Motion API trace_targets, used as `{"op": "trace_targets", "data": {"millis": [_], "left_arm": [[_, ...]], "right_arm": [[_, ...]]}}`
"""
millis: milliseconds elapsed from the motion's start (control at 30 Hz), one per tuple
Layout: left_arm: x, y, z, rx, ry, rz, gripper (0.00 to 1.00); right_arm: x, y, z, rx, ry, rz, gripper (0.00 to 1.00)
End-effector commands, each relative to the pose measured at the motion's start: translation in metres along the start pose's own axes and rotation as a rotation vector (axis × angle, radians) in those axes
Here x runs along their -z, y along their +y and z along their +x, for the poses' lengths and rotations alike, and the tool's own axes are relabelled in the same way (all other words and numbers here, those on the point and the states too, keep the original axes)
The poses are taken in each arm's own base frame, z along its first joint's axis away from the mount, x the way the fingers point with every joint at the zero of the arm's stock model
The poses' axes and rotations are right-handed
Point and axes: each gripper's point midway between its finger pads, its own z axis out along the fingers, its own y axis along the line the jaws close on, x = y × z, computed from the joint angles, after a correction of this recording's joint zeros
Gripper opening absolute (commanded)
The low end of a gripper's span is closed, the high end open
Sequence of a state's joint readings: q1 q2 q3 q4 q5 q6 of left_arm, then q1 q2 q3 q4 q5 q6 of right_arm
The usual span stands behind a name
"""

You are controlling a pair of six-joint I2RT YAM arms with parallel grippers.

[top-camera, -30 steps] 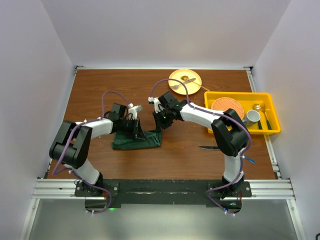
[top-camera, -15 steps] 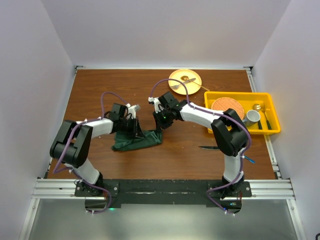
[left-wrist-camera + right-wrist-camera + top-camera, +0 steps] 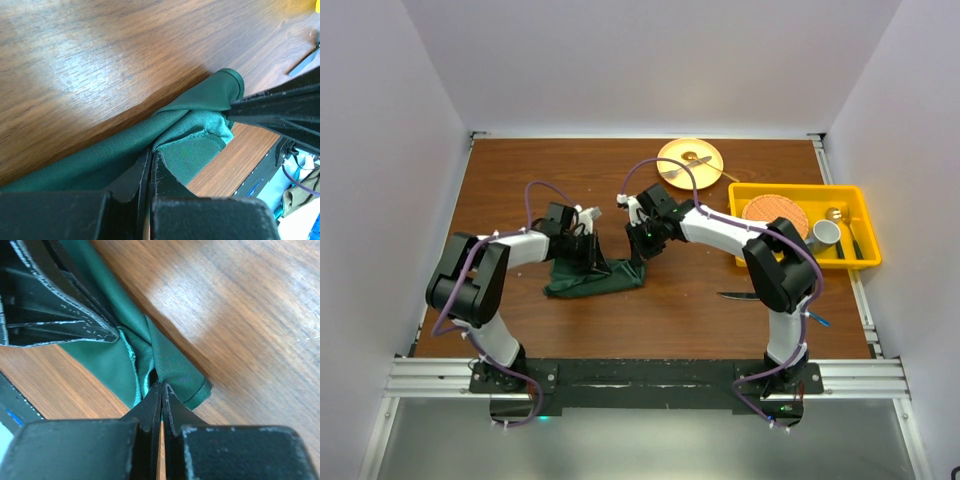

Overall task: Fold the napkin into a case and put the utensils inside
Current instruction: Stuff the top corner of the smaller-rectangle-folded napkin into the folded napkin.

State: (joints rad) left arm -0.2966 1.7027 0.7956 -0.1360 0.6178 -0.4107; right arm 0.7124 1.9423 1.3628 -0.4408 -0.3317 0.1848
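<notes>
The dark green napkin (image 3: 592, 280) lies bunched in a folded strip on the table, left of centre. My left gripper (image 3: 592, 256) is shut on its upper edge (image 3: 175, 125). My right gripper (image 3: 642, 254) is shut on the napkin's right end (image 3: 170, 365), close to the left one. The knife (image 3: 735, 295), with a dark handle and silver blade, lies on the table right of the napkin. A bit of the blue fork (image 3: 820, 321) shows beside the right arm near the table's right edge.
A yellow plate (image 3: 705, 152) with bare-metal cutlery sits at the back. A yellow bin (image 3: 855, 195) at the right holds an orange disc, a grey cup and more cutlery. White walls close in the table.
My left gripper has shifted slightly right and back with the cloth. The napkin's right end has stayed about where it was. The right gripper has hardly moved.
</notes>
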Motion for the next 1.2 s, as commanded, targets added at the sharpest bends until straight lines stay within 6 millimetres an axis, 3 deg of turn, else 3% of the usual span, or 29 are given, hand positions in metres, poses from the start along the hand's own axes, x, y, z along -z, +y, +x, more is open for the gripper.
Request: {"op": "trace_targets", "data": {"millis": [0, 300, 533, 667, 900, 1167], "left_arm": [[-0.003, 0.015, -0.005, -0.006, -0.006, -0.065, 0.0], [-0.005, 0.019, -0.002, -0.001, 0.008, -0.076, 0.0], [-0.004, 0.012, -0.009, -0.012, 0.003, -0.054, 0.0], [-0.002, -0.001, -0.014, -0.027, -0.003, -0.015, 0.0], [0.005, -0.047, -0.025, -0.106, -0.039, 0.119, 0.0], [0.0, -0.051, -0.021, -0.097, -0.022, 0.16, 0.0]], "right_arm": [[0.03, 0.026, -0.031, 0.009, -0.104, -0.062, 0.0], [0.04, 0.033, -0.036, 0.017, -0.136, -0.078, 0.0], [0.021, 0.031, -0.018, 0.053, -0.068, -0.06, 0.0], [0.009, 0.025, -0.008, 0.076, -0.038, -0.035, 0.0], [-0.011, 0.014, 0.001, 0.095, -0.008, 0.005, 0.0], [-0.024, -0.002, 0.008, 0.081, 0.015, 0.063, 0.0]]}}
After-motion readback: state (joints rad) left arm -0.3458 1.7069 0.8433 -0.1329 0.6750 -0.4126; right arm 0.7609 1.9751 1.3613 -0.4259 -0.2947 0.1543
